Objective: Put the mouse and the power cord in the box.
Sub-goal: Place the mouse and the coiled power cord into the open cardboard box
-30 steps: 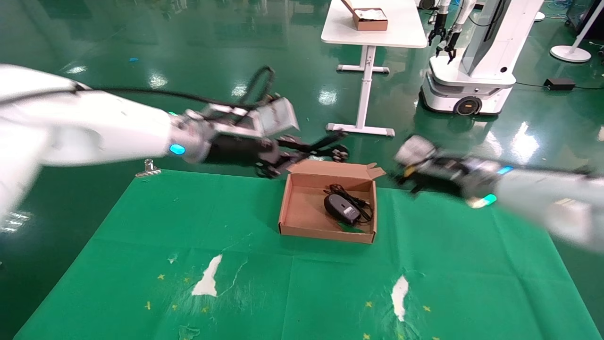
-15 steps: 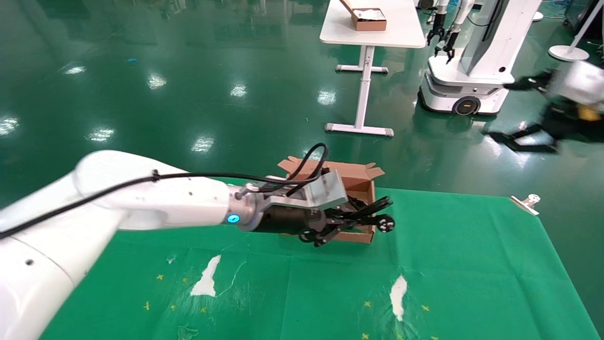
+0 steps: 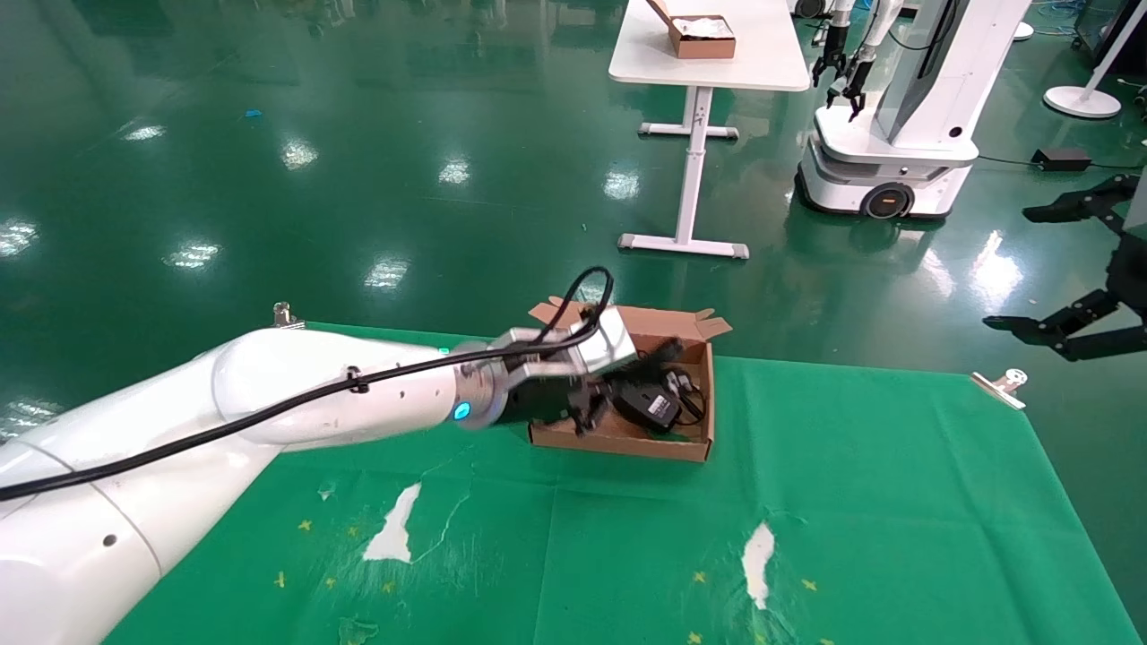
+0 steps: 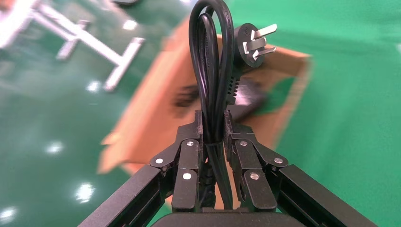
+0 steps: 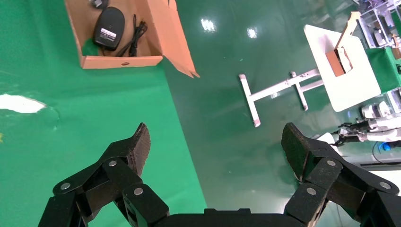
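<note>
— What is the left pincer [image 4: 213, 124] doing?
— Clamping the power cord [image 4: 211, 71] over the box [image 3: 573, 434], mid-frame, where the mouse [image 3: 645, 402] is lying.
— And the right pincer [image 3: 1072, 265]?
— Hanging wide open at the right edge, off the worktop [image 3: 851, 502].

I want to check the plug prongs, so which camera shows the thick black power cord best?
The left wrist view: the thick black power cord fills it, loops pinched in the left hand, plug prongs clear. The head view shows only dark bits at the brown cardboard box. The right wrist view shows the box and a black cord in it.
</note>
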Action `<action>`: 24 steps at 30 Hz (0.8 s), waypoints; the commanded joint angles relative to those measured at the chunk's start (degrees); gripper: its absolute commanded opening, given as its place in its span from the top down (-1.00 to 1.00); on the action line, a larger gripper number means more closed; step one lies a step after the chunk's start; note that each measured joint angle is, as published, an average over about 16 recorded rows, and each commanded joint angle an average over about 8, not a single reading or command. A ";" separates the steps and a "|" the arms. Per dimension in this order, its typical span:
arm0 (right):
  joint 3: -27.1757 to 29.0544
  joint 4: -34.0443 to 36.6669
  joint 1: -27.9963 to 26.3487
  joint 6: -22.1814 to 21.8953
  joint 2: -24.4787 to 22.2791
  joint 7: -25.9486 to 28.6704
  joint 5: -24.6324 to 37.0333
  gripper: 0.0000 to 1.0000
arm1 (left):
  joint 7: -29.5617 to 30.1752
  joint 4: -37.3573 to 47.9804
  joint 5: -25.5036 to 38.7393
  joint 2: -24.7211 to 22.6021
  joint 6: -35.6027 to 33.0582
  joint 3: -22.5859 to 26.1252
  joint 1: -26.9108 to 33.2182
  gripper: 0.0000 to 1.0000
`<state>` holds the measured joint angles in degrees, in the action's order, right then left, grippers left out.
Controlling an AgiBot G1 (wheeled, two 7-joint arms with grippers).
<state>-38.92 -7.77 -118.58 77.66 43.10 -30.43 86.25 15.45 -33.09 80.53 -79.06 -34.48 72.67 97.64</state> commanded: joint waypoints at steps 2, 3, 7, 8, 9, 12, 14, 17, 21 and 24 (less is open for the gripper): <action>-0.68 -1.27 -0.53 -0.20 0.06 1.69 1.06 -1.00 | 2.34 -0.96 1.12 -0.05 4.39 3.17 0.66 -0.36; -0.80 -1.88 -0.54 -0.38 0.28 2.30 1.23 -1.00 | 3.09 -1.30 1.15 -0.05 5.16 3.99 0.77 -0.61; -0.86 -4.65 0.18 -1.12 1.67 4.62 1.18 -1.00 | 5.67 -2.44 0.95 -0.03 6.81 6.82 1.21 -1.00; -0.75 -5.44 0.55 -1.29 2.09 5.11 0.93 -1.00 | 6.20 -2.65 0.88 -0.02 7.09 7.43 1.34 -1.00; -0.59 -6.28 0.97 -1.43 2.54 5.58 0.60 -1.00 | 6.70 -2.85 0.80 -0.02 7.34 8.00 1.48 -1.00; 0.19 -9.15 2.77 -1.46 3.79 6.80 -1.01 -1.00 | 7.95 -3.33 0.55 -0.01 7.97 9.51 1.85 -1.00; 0.72 -10.87 3.93 -1.23 4.39 7.35 -2.15 -1.00 | 8.52 -3.55 0.42 0.00 8.27 10.22 2.03 -1.00; 1.55 -13.18 5.79 -0.32 4.93 7.94 -3.97 -1.00 | 9.12 -3.87 0.24 0.03 8.72 11.10 2.20 -1.00; 2.27 -14.90 7.42 0.77 5.19 8.22 -5.51 -1.00 | 9.29 -4.52 -0.25 0.50 8.59 11.14 1.92 -1.00; 2.90 -16.31 8.81 1.33 5.09 8.81 -6.74 -1.00 | 9.01 -5.64 -1.35 1.70 7.17 9.59 0.93 -1.00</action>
<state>-35.90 -24.40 -109.46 78.75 47.89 -21.14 79.33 24.18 -39.12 78.68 -76.77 -28.30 81.09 98.01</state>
